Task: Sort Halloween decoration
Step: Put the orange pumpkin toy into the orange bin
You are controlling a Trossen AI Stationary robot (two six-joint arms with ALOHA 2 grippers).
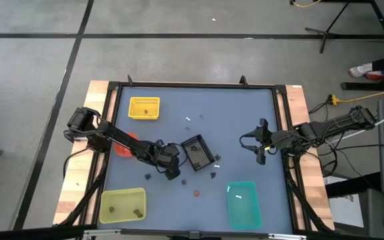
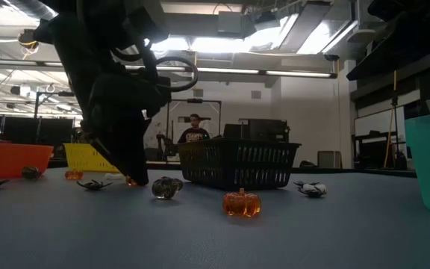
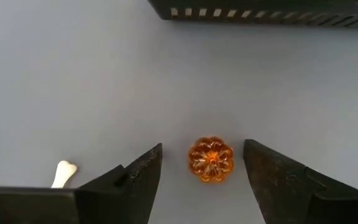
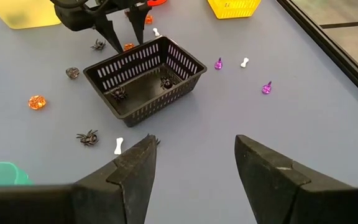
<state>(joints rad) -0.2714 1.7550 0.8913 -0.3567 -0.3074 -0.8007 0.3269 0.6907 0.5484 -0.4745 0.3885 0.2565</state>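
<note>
**Left fingers straddle an orange pumpkin beside the black basket**

The left gripper (image 3: 202,165) is down at the counter (image 1: 232,127), its fingers (image 3: 135,177) spread wide and holding nothing. A small orange pumpkin trinket (image 3: 211,159) lies on the counter in the gap between them, closer to one finger than the other and touching neither. A white bone trinket (image 3: 63,173) lies just outside the fingers. In the high view this gripper (image 1: 172,170) sits at about 8 o'clock from the black basket (image 1: 199,152), just beside it.

The basket holds two black spiders (image 4: 118,94). Around it on the counter lie another orange pumpkin (image 1: 196,193) at 6 o'clock, a dark spider (image 4: 87,137) with a white bone (image 4: 119,145) near it, and two purple trinkets (image 4: 218,63) at roughly 12 o'clock in the high view.

The right gripper (image 1: 261,159) waits at 3 o'clock from the basket, well apart from it, its fingers (image 4: 135,171) open and empty.

The yellow basket (image 1: 144,108), yellow-green tray (image 1: 122,205), teal tray (image 1: 243,203) and orange container (image 1: 124,148) stand around the counter.
</note>
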